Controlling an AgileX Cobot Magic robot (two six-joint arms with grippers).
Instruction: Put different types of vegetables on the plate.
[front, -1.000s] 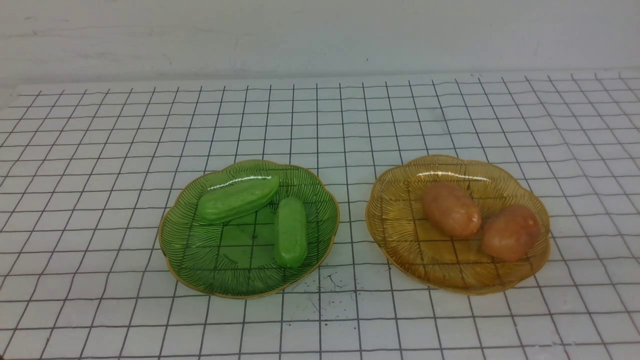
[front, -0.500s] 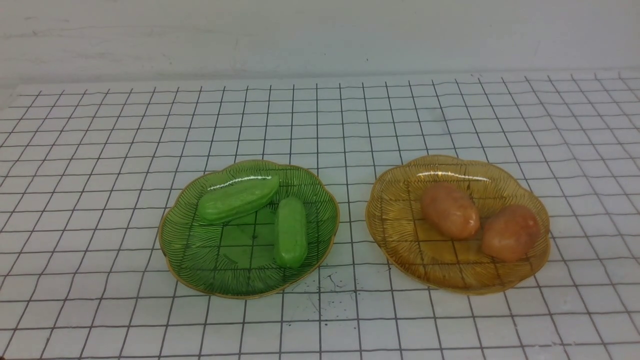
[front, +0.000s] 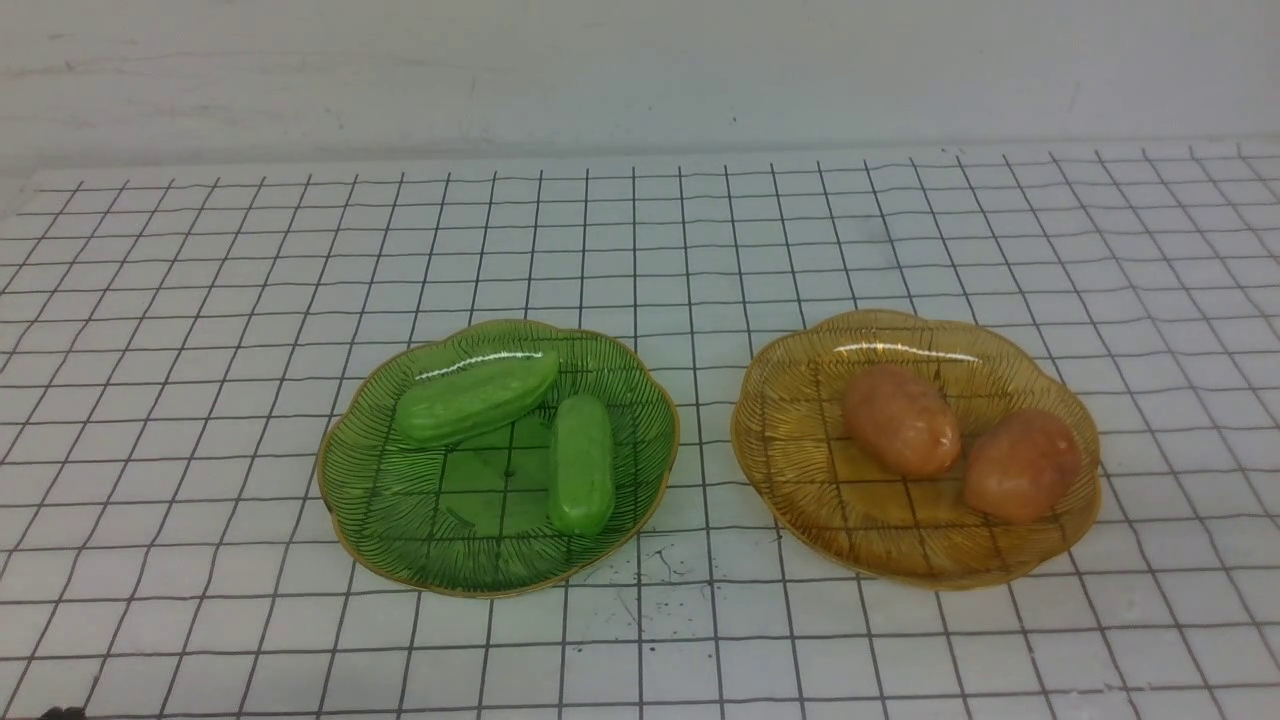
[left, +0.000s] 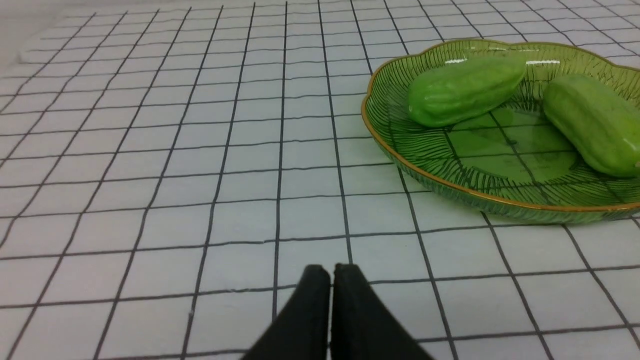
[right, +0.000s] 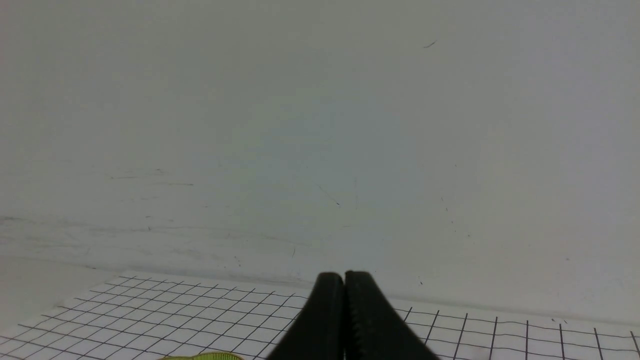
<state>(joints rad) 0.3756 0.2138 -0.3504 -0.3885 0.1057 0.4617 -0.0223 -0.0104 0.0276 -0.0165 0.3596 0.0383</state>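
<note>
While nothing grips any vegetable, the white gridded table cover (front: 200, 300) fills most of the front view, running up to a pale wall (front: 640, 70) across the top of the frame. On it sit two ribbed, gold-rimmed glass plates, near each other but apart: the green plate (front: 400, 530) left of centre and the amber plate (front: 800, 470) right of centre. Inside the green plate lie two light-green cucumber toys, the tapered cucumber (front: 476, 397) slanting across its upper left part and the blunt cucumber (front: 581, 464) lying lengthwise toward the lower right, their near ends close together. Inside the amber plate rest two orange-brown potato toys, the left potato (front: 901, 419) and the right potato (front: 1022, 465), touching side by side. Only a sliver of the left arm shows in the front view, at the bottom left corner. In the left wrist view the left gripper (left: 330, 272) sits at the bottom centre with its black jaws pressed together and empty, above bare grid, with the green plate at the upper right. In the right wrist view the right gripper (right: 344, 280) likewise has its jaws together, holding nothing, facing mostly the wall.
</note>
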